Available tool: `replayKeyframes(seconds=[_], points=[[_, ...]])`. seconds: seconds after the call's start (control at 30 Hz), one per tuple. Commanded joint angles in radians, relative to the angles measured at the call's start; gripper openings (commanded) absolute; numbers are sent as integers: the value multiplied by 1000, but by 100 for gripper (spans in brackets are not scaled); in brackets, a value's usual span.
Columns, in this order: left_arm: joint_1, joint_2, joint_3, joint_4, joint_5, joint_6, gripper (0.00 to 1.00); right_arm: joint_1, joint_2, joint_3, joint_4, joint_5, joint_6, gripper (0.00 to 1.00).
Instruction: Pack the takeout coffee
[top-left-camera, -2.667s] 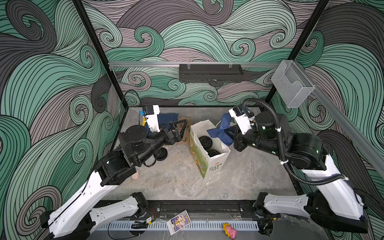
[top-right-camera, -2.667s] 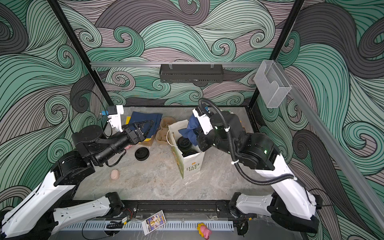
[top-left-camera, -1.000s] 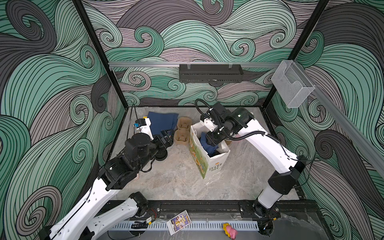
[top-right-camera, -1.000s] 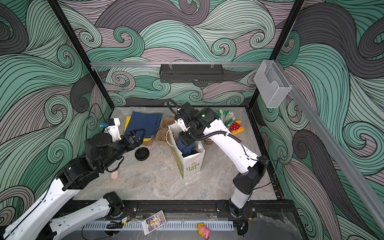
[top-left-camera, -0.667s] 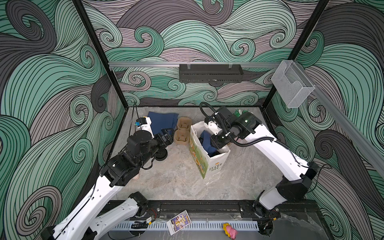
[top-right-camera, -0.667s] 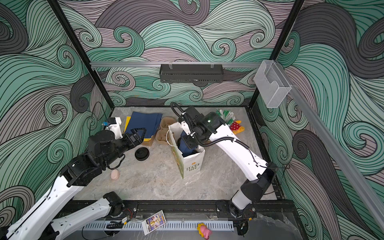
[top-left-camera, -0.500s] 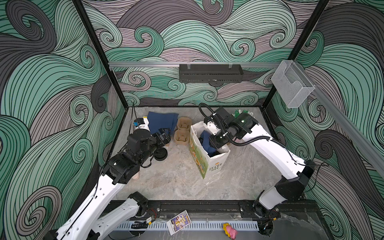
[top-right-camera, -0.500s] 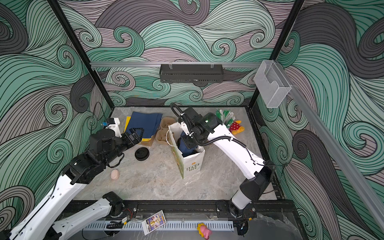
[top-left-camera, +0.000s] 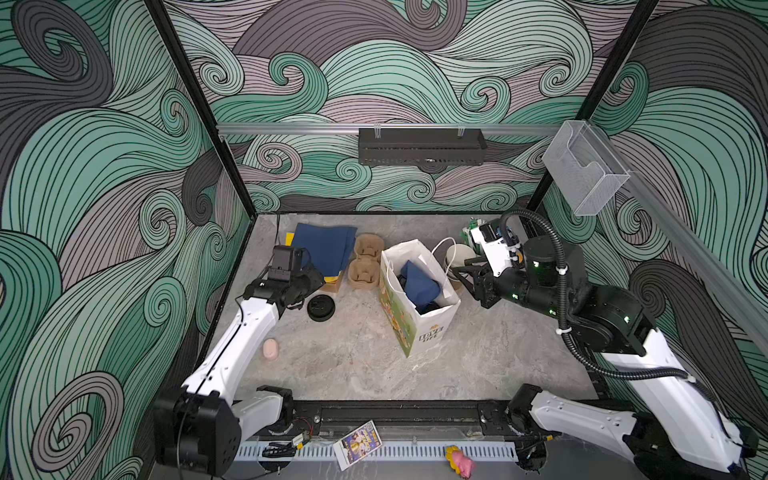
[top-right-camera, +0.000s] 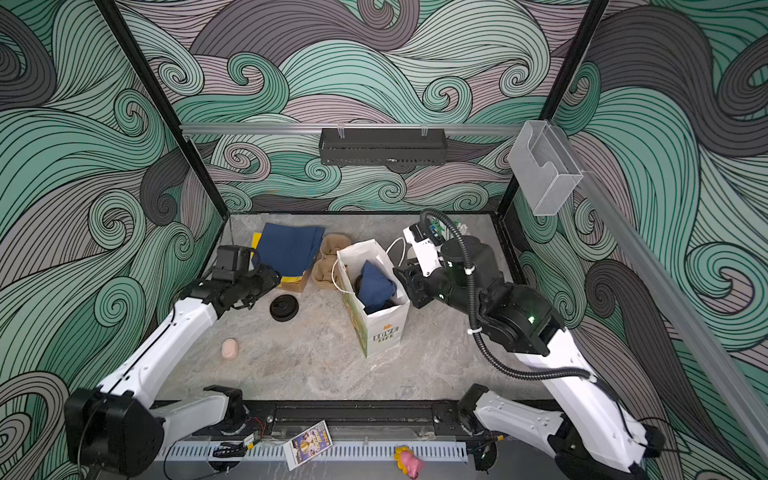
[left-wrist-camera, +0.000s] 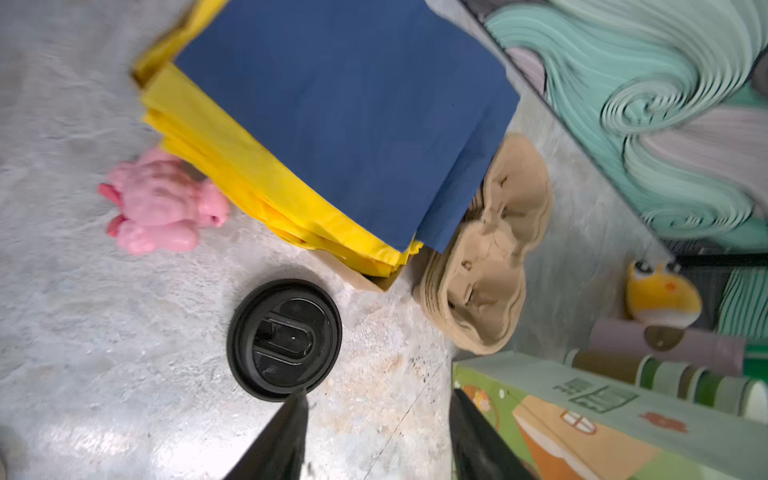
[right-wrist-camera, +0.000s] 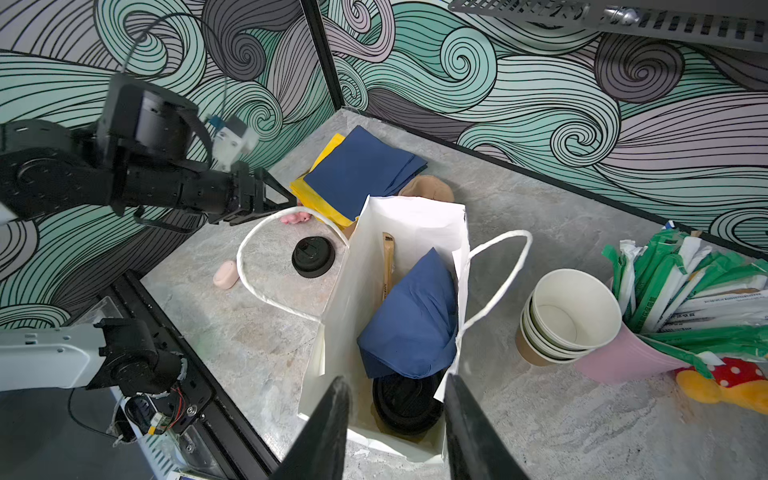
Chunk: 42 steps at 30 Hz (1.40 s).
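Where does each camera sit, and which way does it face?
Both top views: high behind the arms, looking down on the grey marbled table; both show.
Left wrist: on the left arm, facing the round black plastic lid; left hand shows.
Right wrist: on the right arm, looking into the white paper bag; right hand, left arm show.
Both wrist views share that lid.

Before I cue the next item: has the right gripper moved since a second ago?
Yes. The right gripper has pulled back out of the white paper bag and now sits to the right of its rim.
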<state>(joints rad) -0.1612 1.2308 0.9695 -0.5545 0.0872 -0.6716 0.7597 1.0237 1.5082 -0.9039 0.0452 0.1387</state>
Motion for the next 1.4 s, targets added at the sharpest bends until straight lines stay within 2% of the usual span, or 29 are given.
replayKeyframes(seconds=[0.0, 0.07, 0.2, 0.27, 0.47, 0.67, 0.87, 1.13, 1.37], points=[[-17, 149, 155, -62, 106, 220, 56, 5, -6, -36, 31, 27, 13, 40], [-48, 249, 240, -137, 83, 300, 56, 4, -22, -51, 34, 26, 18, 40], [-120, 376, 366, -180, -53, 402, 65, 5, -46, -75, 32, 25, 26, 40], [-140, 444, 429, -204, -103, 435, 66, 4, -51, -74, 29, 23, 33, 40], [-184, 615, 585, -269, -233, 494, 64, 5, -63, -82, 24, 5, 54, 40], [-199, 718, 675, -281, -339, 513, 63, 7, -63, -93, 34, -13, 67, 40], [-202, 770, 731, -278, -371, 512, 55, 6, -53, -94, 36, -22, 71, 40], [-202, 843, 814, -281, -340, 497, 54, 6, -45, -89, 32, -32, 73, 40], [-202, 897, 865, -311, -365, 498, 48, 7, -45, -84, 28, -36, 76, 40]])
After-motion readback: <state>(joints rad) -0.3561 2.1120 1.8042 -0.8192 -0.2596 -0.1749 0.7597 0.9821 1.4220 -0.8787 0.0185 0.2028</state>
